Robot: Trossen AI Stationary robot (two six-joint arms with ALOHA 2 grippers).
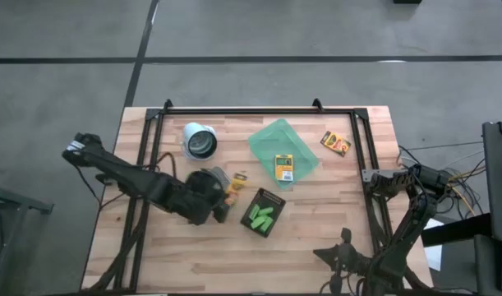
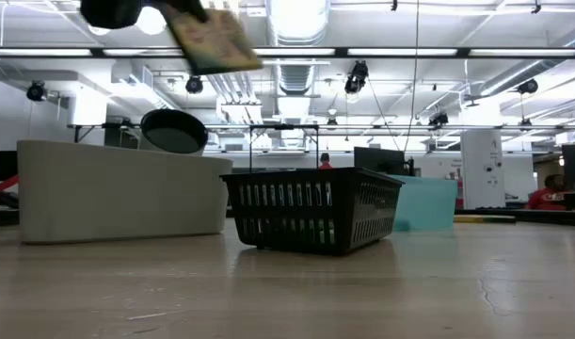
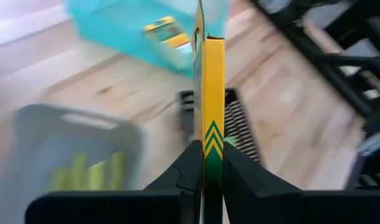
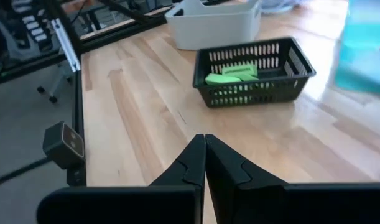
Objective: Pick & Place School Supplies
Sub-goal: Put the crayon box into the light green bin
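My left gripper (image 1: 223, 199) is shut on a yellow-and-green crayon box (image 3: 213, 93), which the low view shows lifted high over the table (image 2: 216, 40). It is just left of the black basket (image 1: 264, 212), which holds several green markers (image 1: 261, 216). A second crayon box (image 1: 283, 167) lies flat in the translucent green tray (image 1: 267, 136). A third crayon box (image 1: 335, 143) lies flat on the wood toward the far right. My right gripper (image 4: 205, 155) is shut and empty near the near right edge (image 1: 337, 256). My left gripper pinches the crayon box between its two fingers, one on each broad face, at the box's near end (image 3: 213, 163). The box shows edge-on and runs on past the fingertips. It is lifted clear of the table and tilted (image 2: 216, 40).
A white cup (image 1: 200, 141) stands far-left of the basket. A black metal frame (image 1: 259, 109) runs along the far edge and down both sides of the table. Bare wood (image 1: 201, 255) lies along the near side, between the two arms.
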